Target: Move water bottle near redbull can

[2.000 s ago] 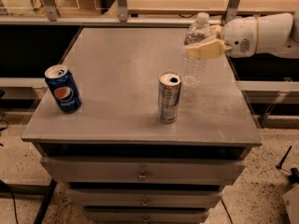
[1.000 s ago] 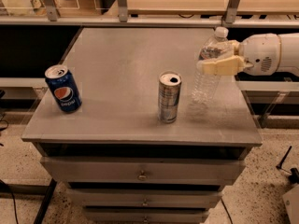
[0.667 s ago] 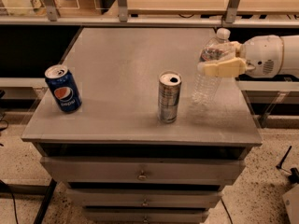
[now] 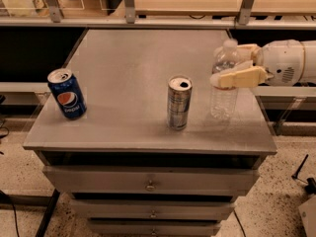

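The blue Pepsi can (image 4: 66, 94) at the left edge of the grey cabinet top (image 4: 138, 53) shows its round red, white and blue emblem; the lettering is too small to read. The redbull can (image 4: 178, 102) stands upright near the front middle, with silver and bluish panels, no legible writing and an open pull-tab top. Just to its right, apart from it, the water bottle (image 4: 222, 102) stands upright near the right edge with its base at the surface. The gripper (image 4: 226, 65) comes in from the right and is open around the bottle's upper body, one cream finger across the front and the other behind. The front finger hides the label band. The white arm (image 4: 289, 60) is cut off by the right border. Below, drawers (image 4: 148, 184) with small knobs show dimly
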`<control>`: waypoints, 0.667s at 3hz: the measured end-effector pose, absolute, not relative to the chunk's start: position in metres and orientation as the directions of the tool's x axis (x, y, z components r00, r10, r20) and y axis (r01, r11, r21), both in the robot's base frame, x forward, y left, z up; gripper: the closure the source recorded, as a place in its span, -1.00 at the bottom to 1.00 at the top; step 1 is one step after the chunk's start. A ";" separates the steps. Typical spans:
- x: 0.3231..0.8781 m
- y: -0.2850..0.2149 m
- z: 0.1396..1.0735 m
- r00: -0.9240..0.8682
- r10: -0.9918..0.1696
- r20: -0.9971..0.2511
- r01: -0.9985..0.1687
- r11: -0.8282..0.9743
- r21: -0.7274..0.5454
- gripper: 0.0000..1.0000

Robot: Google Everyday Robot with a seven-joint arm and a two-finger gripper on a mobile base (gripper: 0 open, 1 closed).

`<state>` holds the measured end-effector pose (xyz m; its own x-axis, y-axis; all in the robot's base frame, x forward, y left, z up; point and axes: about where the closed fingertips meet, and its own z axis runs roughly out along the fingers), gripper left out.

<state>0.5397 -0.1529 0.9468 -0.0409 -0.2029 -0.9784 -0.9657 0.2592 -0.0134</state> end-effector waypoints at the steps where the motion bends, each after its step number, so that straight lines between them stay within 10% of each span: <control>1: 0.533 -0.154 0.944 -0.033 -0.235 -0.971 -0.963 0.267 -0.032 -1.00; 2: 0.522 -0.159 0.946 -0.020 -0.256 -0.967 -0.958 0.282 -0.055 -1.00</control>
